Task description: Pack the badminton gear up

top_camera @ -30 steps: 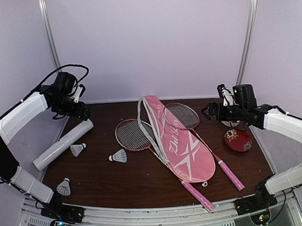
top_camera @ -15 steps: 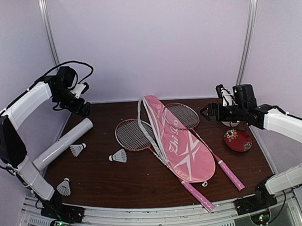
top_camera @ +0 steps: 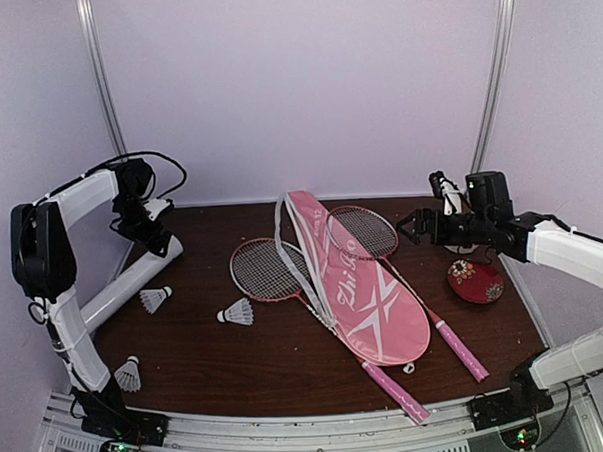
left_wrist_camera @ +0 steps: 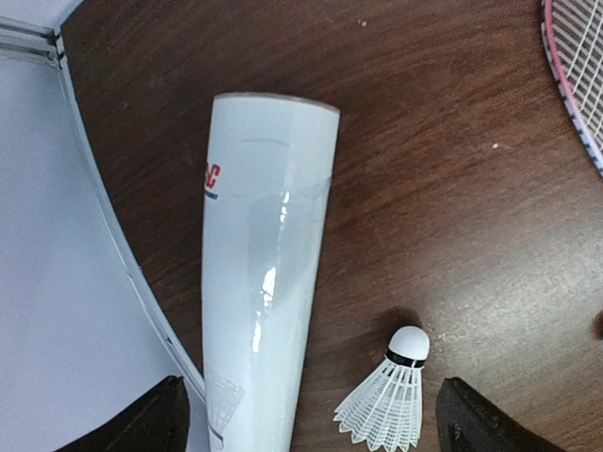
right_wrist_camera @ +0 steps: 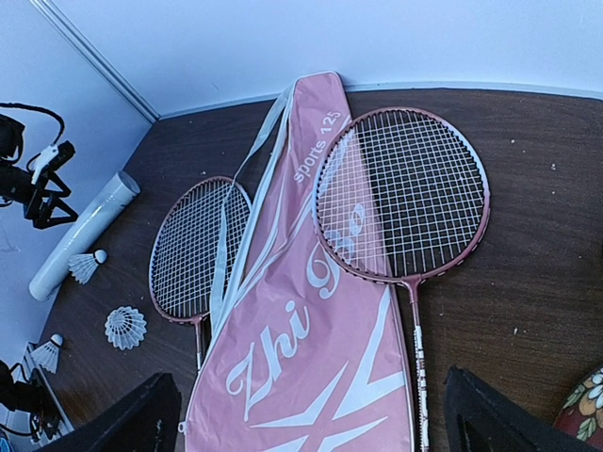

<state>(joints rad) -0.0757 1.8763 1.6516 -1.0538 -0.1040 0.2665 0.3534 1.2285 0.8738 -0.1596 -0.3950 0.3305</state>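
Note:
A long white tube (top_camera: 134,283) (left_wrist_camera: 264,282) lies at the table's left edge. My left gripper (top_camera: 152,238) (left_wrist_camera: 311,433) hovers open above its far end, fingers spread wider than the tube and the shuttlecock (left_wrist_camera: 391,400) (top_camera: 156,298) beside it. Two more shuttlecocks (top_camera: 236,312) (top_camera: 127,374) lie nearer the front. The pink cover (top_camera: 359,289) (right_wrist_camera: 311,348) lies mid-table over one racquet (top_camera: 266,270) (right_wrist_camera: 193,250); the other racquet (top_camera: 363,231) (right_wrist_camera: 400,193) rests partly on it. My right gripper (top_camera: 414,226) (right_wrist_camera: 311,428) hangs open and empty above the table, right of the racquets.
A small red patterned dish (top_camera: 475,280) (right_wrist_camera: 584,410) sits at the right, under my right arm. White walls close the back and both sides; a metal rail (left_wrist_camera: 104,235) runs along the left wall next to the tube.
My left arm has swung in and down, bringing its gripper over the tube's far end. The right gripper has crept slightly left. Nothing on the table has moved.

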